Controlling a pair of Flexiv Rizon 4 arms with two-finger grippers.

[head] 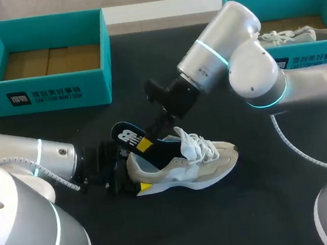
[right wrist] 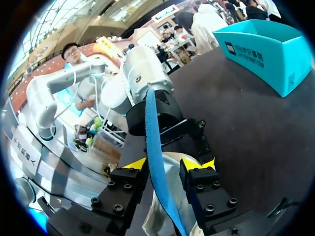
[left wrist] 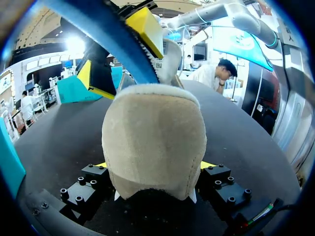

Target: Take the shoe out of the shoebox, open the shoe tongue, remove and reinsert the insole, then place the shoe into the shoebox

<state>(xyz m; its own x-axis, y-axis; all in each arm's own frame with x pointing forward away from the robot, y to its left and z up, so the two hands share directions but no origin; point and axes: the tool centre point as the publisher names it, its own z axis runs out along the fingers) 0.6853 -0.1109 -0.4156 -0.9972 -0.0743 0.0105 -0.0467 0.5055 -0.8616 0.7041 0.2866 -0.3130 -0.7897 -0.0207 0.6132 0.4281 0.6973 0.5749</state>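
A beige and white sneaker (head: pixel 206 163) lies on its sole mid-table, toe to the right. My left gripper (head: pixel 131 178) is shut on its heel (left wrist: pixel 155 137), with a yellow tip pressed against each side. A dark blue insole (head: pixel 127 135) sticks up and to the left out of the shoe's opening. My right gripper (head: pixel 149 142) hangs over the opening, and the insole (right wrist: pixel 153 128) runs edge-on between its fingers. One finger lies against it and the other stands a little apart, so this gripper (right wrist: pixel 167 164) is open. The white laces are loose.
An empty teal shoebox (head: pixel 49 90) stands at the back left. A second teal box (head: pixel 314 57) at the back right holds another sneaker. The right arm's elbow (head: pixel 252 72) hangs over the table in front of that box. The table is black.
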